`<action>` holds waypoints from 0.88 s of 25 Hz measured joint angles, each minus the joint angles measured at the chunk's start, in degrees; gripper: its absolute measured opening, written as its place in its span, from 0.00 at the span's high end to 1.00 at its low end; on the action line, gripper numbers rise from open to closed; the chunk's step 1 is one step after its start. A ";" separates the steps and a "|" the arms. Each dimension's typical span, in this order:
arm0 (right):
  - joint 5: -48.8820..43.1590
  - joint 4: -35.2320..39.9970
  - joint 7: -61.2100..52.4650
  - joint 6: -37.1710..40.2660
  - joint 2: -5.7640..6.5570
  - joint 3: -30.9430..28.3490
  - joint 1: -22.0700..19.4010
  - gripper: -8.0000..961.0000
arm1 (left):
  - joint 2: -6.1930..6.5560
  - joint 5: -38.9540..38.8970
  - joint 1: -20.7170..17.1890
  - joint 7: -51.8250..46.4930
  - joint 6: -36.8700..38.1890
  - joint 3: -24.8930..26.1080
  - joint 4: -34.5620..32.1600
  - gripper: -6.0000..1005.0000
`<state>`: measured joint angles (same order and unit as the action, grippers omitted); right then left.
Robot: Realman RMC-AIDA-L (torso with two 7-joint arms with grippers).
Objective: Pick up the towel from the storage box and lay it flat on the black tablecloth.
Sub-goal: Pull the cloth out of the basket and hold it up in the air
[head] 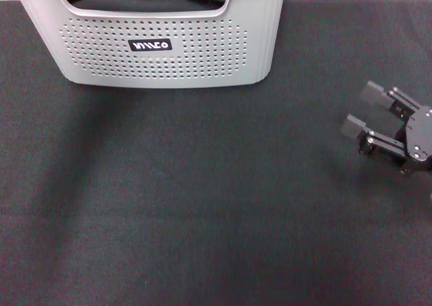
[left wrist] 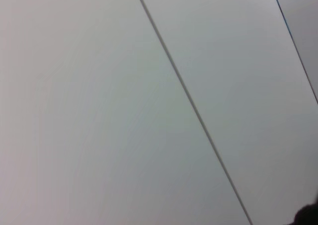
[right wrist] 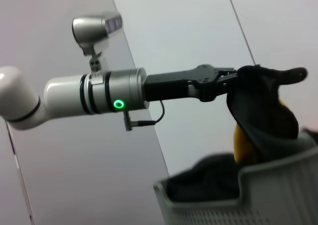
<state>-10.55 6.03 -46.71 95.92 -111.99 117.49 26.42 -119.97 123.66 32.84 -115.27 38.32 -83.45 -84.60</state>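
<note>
Nearest you in the head view, the black tablecloth point(head: 202, 218) covers the whole work surface, plain and flat, with a soft shadow band running down its left part.

At the right edge of that view sits your right gripper point(head: 363, 110), low over the tablecloth and well apart from the box. Its two fingers point(head: 356, 125) are spread with a clear gap between them, and nothing is in that gap.

Farther back, at the top left, the storage box point(head: 162, 63) stands upright on the tablecloth, label side facing you, its rim dipped in the middle. Dark fabric shows inside it over the dip.

Now look at the right wrist view. It shows the left arm point(right wrist: 89, 93) reaching across above the box point(right wrist: 278, 195), with a green ring light lit on its wrist. The left gripper point(right wrist: 233, 81) has its jaws clamped on the towel point(right wrist: 263, 115), which hangs from it in a bunched fold, lifted above the box rim. The towel's dark face is outward; a strip of yellow shows at its lower edge, just above the rim. More dark cloth lies heaped in the box beneath.

The left wrist view gives you only pale wall panels point(left wrist: 124, 111) with a seam.
</note>
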 joint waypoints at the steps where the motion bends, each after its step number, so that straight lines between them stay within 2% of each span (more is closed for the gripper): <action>1: 0.00 0.04 2.08 1.25 -0.41 -0.63 -0.04 0.09 | 0.01 -1.47 -1.35 0.10 0.04 0.32 -2.07 0.94; 5: 0.01 0.30 10.80 3.43 -2.01 -2.40 -0.06 0.09 | 0.01 -8.83 -5.80 1.55 0.26 1.63 -8.77 0.95; 7: 0.01 0.70 15.10 3.32 -2.81 -2.94 0.01 0.09 | 0.01 -16.46 -8.56 4.44 0.43 2.76 -12.06 0.95; 11: 0.06 1.72 20.79 2.59 -3.61 -4.61 0.11 0.09 | -0.01 -38.17 -13.49 15.20 3.80 6.84 -15.50 0.95; 12: 0.09 2.06 21.89 2.47 -3.74 -5.44 -0.07 0.09 | -0.02 -41.61 -14.08 17.02 4.95 7.74 -15.60 0.95; 14: 0.11 2.36 24.29 2.42 -4.01 -7.00 -0.31 0.10 | -0.02 -56.06 -15.78 24.10 11.59 11.92 -14.54 0.95; 17: 0.14 3.37 26.46 2.34 -4.08 -8.24 -0.58 0.10 | 0.05 -67.63 -16.22 26.66 20.28 17.53 -11.88 0.95; 22: 0.53 5.45 26.85 2.50 -3.90 -8.95 -1.09 0.12 | 0.11 -70.65 -14.33 22.95 32.77 25.51 -6.70 0.95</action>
<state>-10.02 11.49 -19.86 98.42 -115.90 108.54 25.33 -119.86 53.01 18.51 -92.33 71.09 -57.95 -91.30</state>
